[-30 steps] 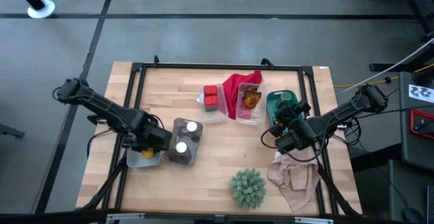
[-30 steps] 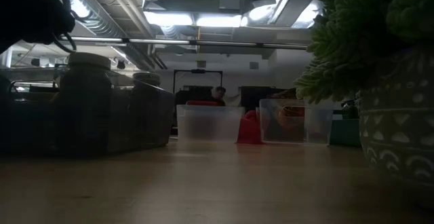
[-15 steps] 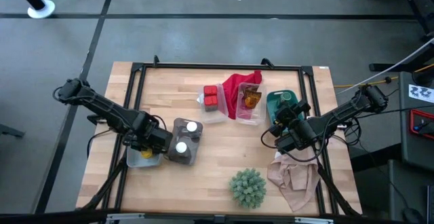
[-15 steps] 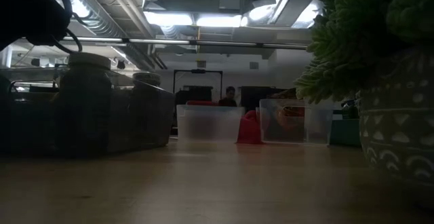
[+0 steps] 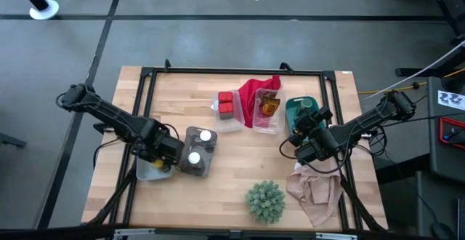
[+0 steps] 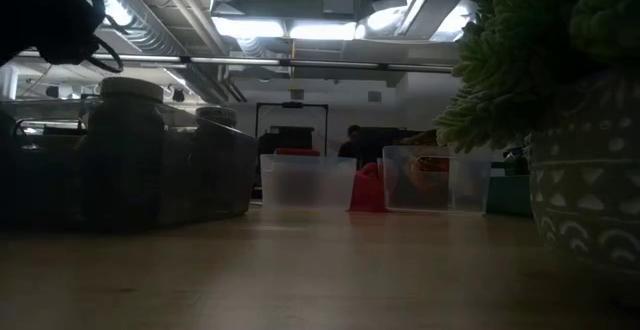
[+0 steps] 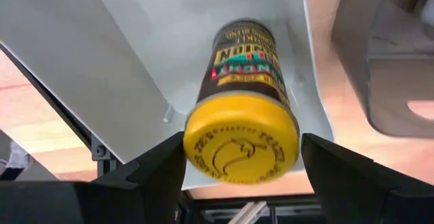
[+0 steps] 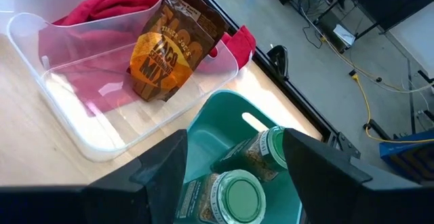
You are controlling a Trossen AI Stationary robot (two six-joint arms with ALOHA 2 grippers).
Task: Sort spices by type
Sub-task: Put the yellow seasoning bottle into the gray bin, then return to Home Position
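My left gripper (image 5: 161, 163) hangs over a clear bin (image 5: 144, 173) at the table's near left and is part open around the yellow-capped jar (image 7: 239, 81). Two white-topped jars (image 5: 205, 135) (image 5: 194, 158) stand in a grey bin (image 5: 190, 169) beside it. Two red tins (image 5: 226, 104) sit in a clear bin. A brown spice packet (image 8: 166, 44) leans in another clear bin (image 8: 88, 125). My right gripper (image 8: 234, 142) hovers open above a teal bin (image 8: 217, 132) that holds two green-lidded jars (image 8: 234, 200) (image 8: 261, 149). My left gripper has the jar's yellow cap (image 7: 241, 142) between its two parted fingers, one on each side of the cap. The jar points away from the fingers, tilted. Its label end (image 7: 247, 47) is down in the clear bin (image 7: 135, 54).
A red cloth (image 5: 254, 91) lies under the packet's bin. A spiky green plant in a pot (image 5: 264, 201) stands near the near edge, large at the right of the low view (image 6: 560, 120). A beige cloth (image 5: 314, 189) lies near the right arm. Bare wood stretches across the table's middle.
My left gripper has turned slightly over the clear bin, so less of the yellow cap shows from above. A person in the room behind has walked toward the right.
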